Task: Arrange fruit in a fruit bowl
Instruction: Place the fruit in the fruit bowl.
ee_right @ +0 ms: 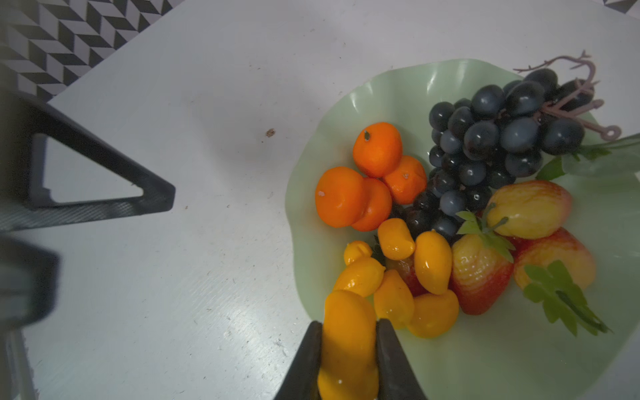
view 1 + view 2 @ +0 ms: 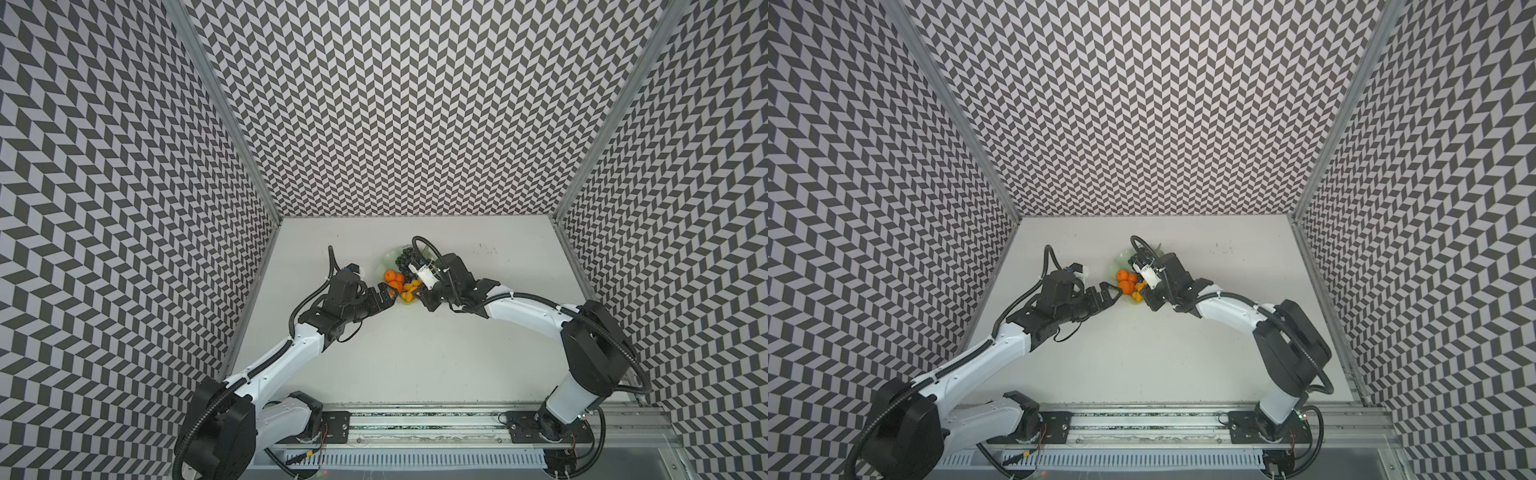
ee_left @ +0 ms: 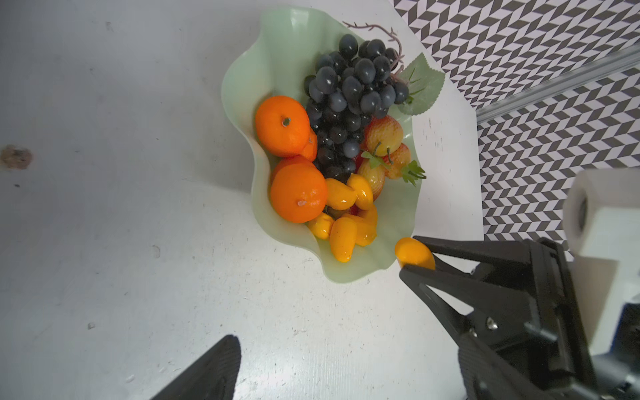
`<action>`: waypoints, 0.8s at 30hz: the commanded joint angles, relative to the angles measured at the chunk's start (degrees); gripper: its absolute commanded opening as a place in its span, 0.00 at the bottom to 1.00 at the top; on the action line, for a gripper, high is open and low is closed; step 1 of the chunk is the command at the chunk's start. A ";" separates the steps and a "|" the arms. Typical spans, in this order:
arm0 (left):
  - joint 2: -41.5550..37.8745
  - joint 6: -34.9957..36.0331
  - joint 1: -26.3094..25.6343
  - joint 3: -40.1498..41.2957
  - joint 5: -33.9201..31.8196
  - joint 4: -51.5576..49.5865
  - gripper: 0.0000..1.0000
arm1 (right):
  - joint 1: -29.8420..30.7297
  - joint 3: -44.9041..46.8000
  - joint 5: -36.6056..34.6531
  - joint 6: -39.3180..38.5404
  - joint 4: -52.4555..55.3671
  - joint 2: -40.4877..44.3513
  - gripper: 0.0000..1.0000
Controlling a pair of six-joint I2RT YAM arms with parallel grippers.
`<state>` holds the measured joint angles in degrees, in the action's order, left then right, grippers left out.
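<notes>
While the right tool (image 1: 348,327) is clamped on a kumquat (image 1: 348,349) at the near right rim of the bowl (image 1: 415,86), the left tool (image 2: 388,296) sits just left of the bowl, jaws apart and nothing between them. Both top views show the bowl on the white bench (image 2: 415,361), a little far of centre, between the two tools, with the right arm reaching over its right half. Seen from the left wrist, the held kumquat pokes out past the fingertips (image 3: 443,246), right at the rim; whether it touches the bowl I cannot tell. Inside, the fruit lies in groups. Four tangerines (image 1: 377,149) crowd the left side, two of them partly hidden behind the others. Grapes (image 3: 349,97) fill the far side, their brown stem (image 3: 374,27) and green leaf (image 3: 424,86) hanging over the far rim. A heap of kumquats (image 3: 343,239) lies on the near side, touching the nearest tangerine and just beside the held one. A red-yellow strawberry (image 1: 530,207) rests right of the grapes, and more strawberries (image 1: 479,273) with green caps lie beside it, one pressed against the kumquats. One finger (image 1: 157,199) of the left tool shows in the right wrist view, over bare bench and apart from the rim. Chevron-patterned walls (image 2: 124,208) close the bench on three sides.
</notes>
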<state>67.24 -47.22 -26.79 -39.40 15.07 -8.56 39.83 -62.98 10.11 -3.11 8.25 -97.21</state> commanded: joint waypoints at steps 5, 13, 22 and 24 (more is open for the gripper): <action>1.79 0.16 -2.34 -2.58 -1.53 3.63 1.00 | -2.08 -3.45 -5.25 3.99 0.58 -3.26 0.18; 1.63 0.02 -2.63 -1.69 -1.97 3.54 1.00 | -2.83 -4.82 -6.02 5.04 2.39 -6.06 0.18; 1.69 0.20 -2.61 -1.01 -2.06 3.48 1.00 | -3.01 -4.30 -6.63 5.39 2.56 -6.24 0.22; 1.75 0.42 -2.64 -0.95 -2.04 3.29 1.00 | -3.01 -4.41 -6.68 5.38 2.69 -6.15 0.23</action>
<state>68.93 -47.22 -29.19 -40.47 13.98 -6.07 36.95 -66.81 4.25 1.74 11.97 -103.22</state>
